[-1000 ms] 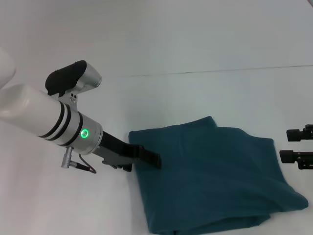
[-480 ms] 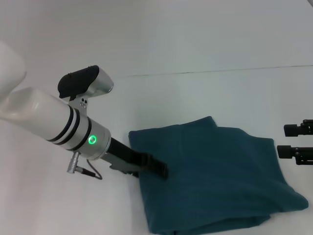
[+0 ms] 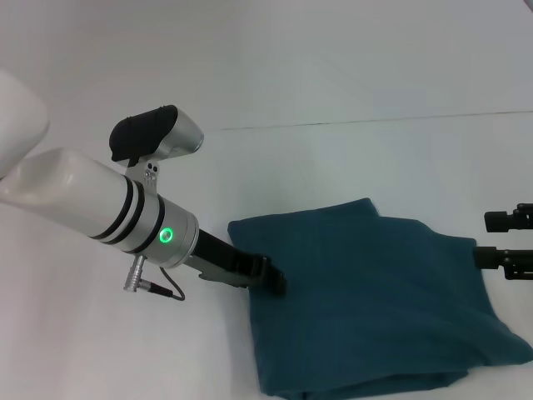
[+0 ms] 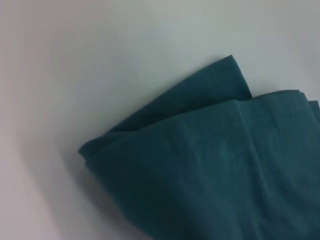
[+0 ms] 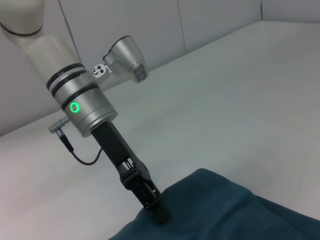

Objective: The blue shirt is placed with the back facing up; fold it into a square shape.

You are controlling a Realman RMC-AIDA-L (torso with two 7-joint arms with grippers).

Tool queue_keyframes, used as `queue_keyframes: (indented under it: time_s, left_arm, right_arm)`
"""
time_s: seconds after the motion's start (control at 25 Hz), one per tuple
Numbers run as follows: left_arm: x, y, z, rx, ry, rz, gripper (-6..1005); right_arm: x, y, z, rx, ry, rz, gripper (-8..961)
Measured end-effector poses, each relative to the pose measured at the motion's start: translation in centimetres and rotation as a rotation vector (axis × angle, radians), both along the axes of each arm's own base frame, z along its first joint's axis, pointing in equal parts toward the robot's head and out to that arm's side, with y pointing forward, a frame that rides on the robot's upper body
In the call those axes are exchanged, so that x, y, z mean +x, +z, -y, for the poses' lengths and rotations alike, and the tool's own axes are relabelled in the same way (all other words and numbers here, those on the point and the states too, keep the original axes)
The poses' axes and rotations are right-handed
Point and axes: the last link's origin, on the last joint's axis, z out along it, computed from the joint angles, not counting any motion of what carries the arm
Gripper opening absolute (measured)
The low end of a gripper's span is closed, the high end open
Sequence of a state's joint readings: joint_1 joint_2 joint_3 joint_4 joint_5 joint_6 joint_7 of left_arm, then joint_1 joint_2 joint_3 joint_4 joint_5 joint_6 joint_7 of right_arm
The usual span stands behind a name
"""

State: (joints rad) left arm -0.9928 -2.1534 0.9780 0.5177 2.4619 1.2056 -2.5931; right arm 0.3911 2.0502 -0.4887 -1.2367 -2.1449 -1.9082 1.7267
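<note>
We log the blue shirt (image 3: 375,304) already folded into a thick bundle, lying at the tabletop's (image 3: 350,167) five o'clock. Our left claw (image 3: 273,277) touches its nine o'clock edge; clenched or released, we cannot tell. Right claw (image 3: 500,239) is released, beside the three o'clock edge. No containers.

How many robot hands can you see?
2. The left hand presses on the left edge of the blue shirt. The right hand waits, open, beside the shirt's right edge.
</note>
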Motion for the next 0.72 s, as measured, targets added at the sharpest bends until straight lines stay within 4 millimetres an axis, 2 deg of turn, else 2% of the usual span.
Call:
queue_keyframes:
  time_s: [0.4, 0.56, 0.72]
  left_arm:
    - [-0.5, 0.5, 0.1, -0.016, -0.015, -0.016, 217]
    - [-1.0, 1.7, -0.4, -0.015, -0.031, -0.032, 58]
    - [-1.8, 3.6, -1.3, 0.006, -0.049, -0.074, 70]
  right_arm:
    - [0.1, 0.1, 0.0, 0.016, -0.003, -0.011, 703]
    - [0.1, 0.0, 0.1, 0.019, -0.005, -0.014, 703]
    - [0.1, 0.0, 0.1, 0.019, -0.003, -0.016, 703]
